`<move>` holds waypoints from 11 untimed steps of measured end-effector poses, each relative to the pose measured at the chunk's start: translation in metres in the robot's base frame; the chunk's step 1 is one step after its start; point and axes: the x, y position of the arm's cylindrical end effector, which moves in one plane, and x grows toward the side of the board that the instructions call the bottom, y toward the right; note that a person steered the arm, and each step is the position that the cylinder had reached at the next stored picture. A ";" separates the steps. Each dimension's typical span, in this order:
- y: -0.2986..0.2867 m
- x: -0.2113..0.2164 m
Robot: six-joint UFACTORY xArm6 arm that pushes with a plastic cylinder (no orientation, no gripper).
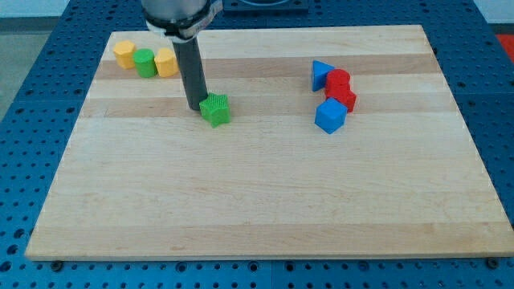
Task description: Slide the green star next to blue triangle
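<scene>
The arm has no gripper, only a dark rod, so nothing is open or closed and nothing is held. My tip stands on the table, just at the view's left of the green star, touching it or almost touching; I cannot tell which.

The green star lies left of the table's middle, in the upper half. The blue triangle is well apart from it, toward the view's right and a little higher, with two red blocks just beside it and a blue cube below those.

In my judgement the pushing step is in hand and most of the way is not yet covered. The next move calls for a push toward the right and slightly up, keeping the tip behind the star's centre so it does not slip aside.

At the top left stand a yellow block, a green cylinder and another yellow block, away from the path.
</scene>
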 end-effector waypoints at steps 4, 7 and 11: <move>0.003 0.044; 0.046 0.025; 0.050 -0.017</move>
